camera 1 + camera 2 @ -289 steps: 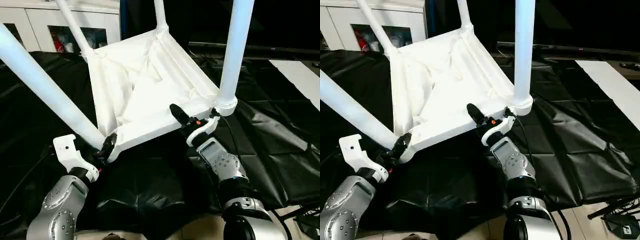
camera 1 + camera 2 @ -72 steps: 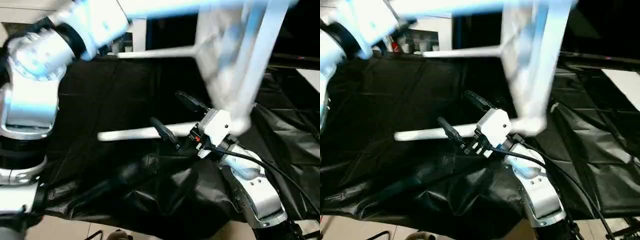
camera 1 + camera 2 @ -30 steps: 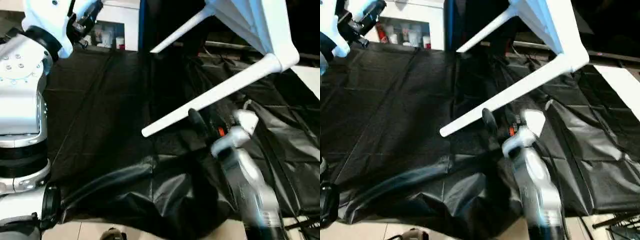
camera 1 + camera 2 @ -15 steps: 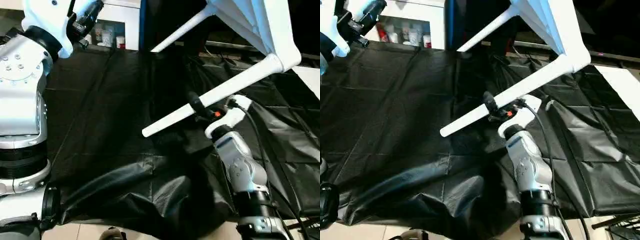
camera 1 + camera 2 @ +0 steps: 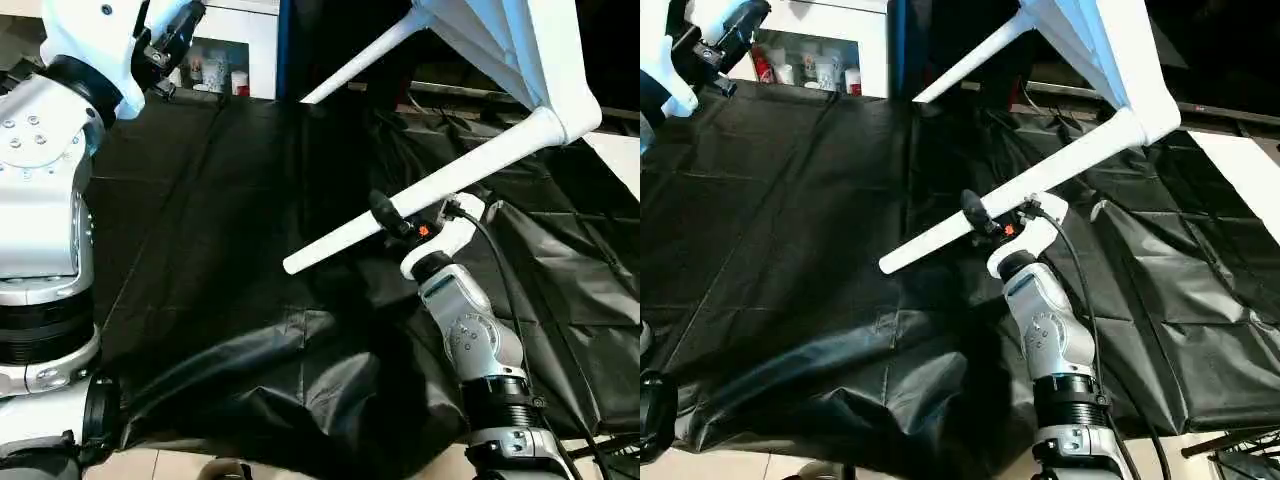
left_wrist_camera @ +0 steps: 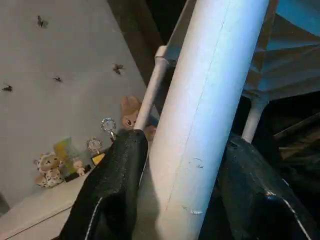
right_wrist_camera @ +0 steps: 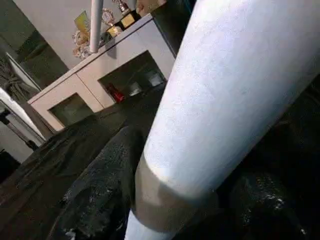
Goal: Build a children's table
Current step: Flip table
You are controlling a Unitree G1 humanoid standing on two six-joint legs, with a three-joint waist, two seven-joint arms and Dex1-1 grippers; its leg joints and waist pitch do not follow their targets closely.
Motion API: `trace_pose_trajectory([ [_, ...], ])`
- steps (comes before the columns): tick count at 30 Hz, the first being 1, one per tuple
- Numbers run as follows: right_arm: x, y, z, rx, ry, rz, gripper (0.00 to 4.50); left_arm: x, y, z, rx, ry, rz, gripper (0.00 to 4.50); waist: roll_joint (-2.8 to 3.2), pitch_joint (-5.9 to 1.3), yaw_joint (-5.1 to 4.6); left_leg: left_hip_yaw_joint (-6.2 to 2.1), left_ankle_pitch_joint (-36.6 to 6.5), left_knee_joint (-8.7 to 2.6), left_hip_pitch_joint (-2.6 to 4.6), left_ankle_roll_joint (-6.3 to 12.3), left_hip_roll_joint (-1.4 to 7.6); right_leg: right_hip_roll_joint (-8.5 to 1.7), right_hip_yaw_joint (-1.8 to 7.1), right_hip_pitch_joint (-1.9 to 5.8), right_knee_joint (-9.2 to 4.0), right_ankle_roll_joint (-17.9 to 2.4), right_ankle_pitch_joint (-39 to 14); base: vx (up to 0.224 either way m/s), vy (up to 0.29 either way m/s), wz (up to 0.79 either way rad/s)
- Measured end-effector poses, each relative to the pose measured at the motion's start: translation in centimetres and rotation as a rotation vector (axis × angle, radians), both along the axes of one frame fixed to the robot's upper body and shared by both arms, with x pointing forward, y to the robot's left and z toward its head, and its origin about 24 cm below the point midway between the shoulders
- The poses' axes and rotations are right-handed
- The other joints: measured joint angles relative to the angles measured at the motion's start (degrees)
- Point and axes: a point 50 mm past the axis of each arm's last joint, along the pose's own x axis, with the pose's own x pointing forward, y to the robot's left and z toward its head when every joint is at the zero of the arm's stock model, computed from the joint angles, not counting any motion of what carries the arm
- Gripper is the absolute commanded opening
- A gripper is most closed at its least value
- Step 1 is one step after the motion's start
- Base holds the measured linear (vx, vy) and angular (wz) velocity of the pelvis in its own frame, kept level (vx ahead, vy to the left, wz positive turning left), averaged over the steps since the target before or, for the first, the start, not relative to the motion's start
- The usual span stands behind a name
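The assembled white plastic children's table (image 5: 520,50) is apparently being turned upright. Each pincer grips a long white tapered tube leg: left pincer (image 6: 175,165), right pincer (image 5: 400,215). Next comes setting it down on the black sheet (image 5: 230,250).

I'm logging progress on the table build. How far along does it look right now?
Done: legs sit in the tabletop's corner sockets, two showing in the head views. In hand: the table is held up and tilted; the right gripper has its fingers around the near leg, and the left gripper holds another leg. Left: setting it upright on the black sheet, it seems.
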Motion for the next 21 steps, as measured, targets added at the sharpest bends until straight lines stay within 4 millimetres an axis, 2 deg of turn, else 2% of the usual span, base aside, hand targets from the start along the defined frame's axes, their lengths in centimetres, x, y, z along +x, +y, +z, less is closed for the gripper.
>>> trace_pose_trajectory([
  [5,0.4,0.1,0.0,0.006,-0.006,0.001,1.87,0.0,0.0,-0.2,-0.008,0.002,0.006,2.04,0.0,0.0,-0.12,0.0,0.0,0.01,0.03,0.02,0.0,0.0,0.02,-0.01,0.06,0.0,0.0,0.0,0.0,0.0],
  [14,1.0,0.3,0.2,-0.041,-0.062,-0.028,1.85,-0.1,0.4,-0.8,-0.047,-0.034,0.029,2.04,-0.02,0.02,-0.25,0.01,0.0,0.1,0.0,0.06,0.0,-0.01,0.05,-0.05,0.11,0.0,0.1,0.0,0.0,0.0],
  [16,1.4,0.0,0.8,-0.07,-0.102,-0.077,1.85,-0.2,0.5,-1.2,-0.071,-0.062,0.045,2.04,-0.23,0.14,-0.04,0.01,0.1,0.11,-0.14,0.09,0.01,-0.01,0.02,-0.17,0.15,0.0,0.1,0.0,0.0,0.0],
  [18,1.8,-0.2,1.4,-0.104,-0.143,-0.11,1.85,-0.2,1.0,-1.5,-0.098,-0.089,0.067,2.04,-0.7,0.4,-0.06,0.01,0.1,0.16,-0.27,0.08,0.03,0.0,0.01,-0.35,0.31,0.0,0.1,0.0,0.0,0.0],
  [19,1.9,-0.4,1.8,-0.124,-0.173,-0.131,1.85,-0.4,1.1,-1.7,-0.11,-0.111,0.076,2.04,-1.04,0.58,-0.03,-0.02,0.1,0.34,-0.62,0.07,0.15,0.05,-0.07,-0.62,0.46,0.0,0.1,0.0,0.0,0.0],
  [21,2.2,-0.5,2.5,-0.149,-0.215,-0.146,1.84,-0.5,1.4,-1.9,-0.127,-0.134,0.093,2.01,-1.35,0.76,-0.01,-0.04,0.2,0.82,-1.19,-0.09,0.26,0.1,-0.09,-1.15,0.88,0.0,0.1,0.0,0.0,0.0],
])
